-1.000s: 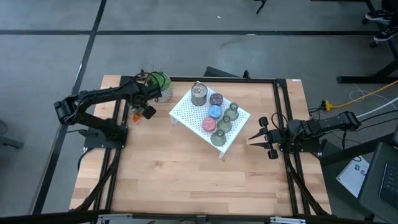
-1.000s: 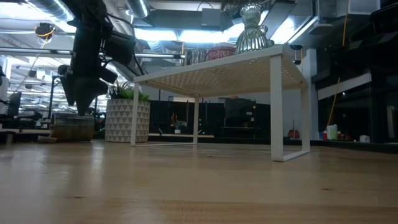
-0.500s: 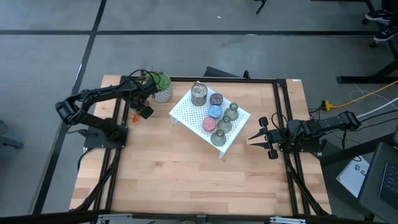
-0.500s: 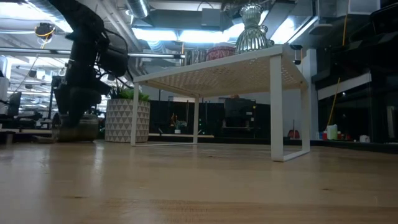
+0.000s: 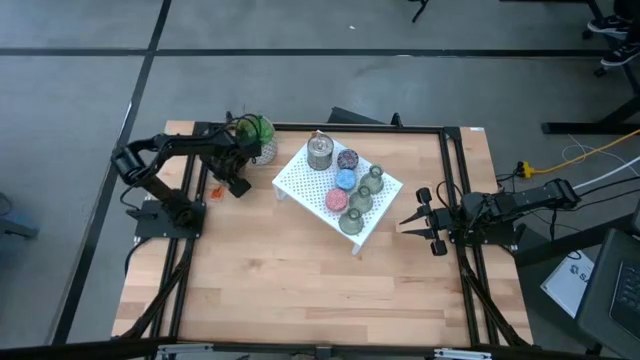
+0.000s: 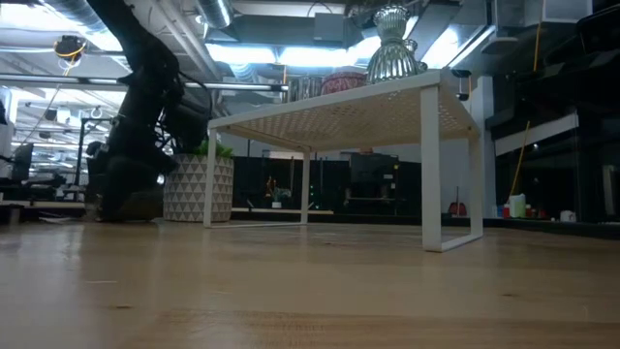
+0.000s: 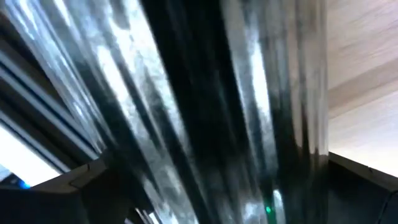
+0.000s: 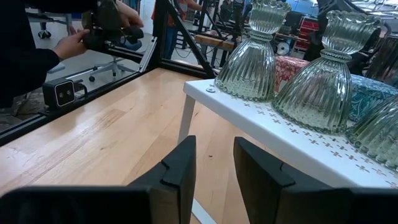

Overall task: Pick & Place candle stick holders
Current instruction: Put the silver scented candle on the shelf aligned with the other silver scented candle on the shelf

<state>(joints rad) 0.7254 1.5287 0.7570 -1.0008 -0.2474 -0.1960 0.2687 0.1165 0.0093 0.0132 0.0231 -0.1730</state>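
left gripper spread wide, upper left, down around silver candle stick holder on bench | holder lying on its side between my fingers | right gripper narrowly parted, idle

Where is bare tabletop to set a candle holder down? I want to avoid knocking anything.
The near wooden table, below the white perforated stand and between both arms, is bare. The far left corner is crowded: the left gripper, a silver holder and the potted plant. The stand top is nearly full. The right gripper waits right of it.
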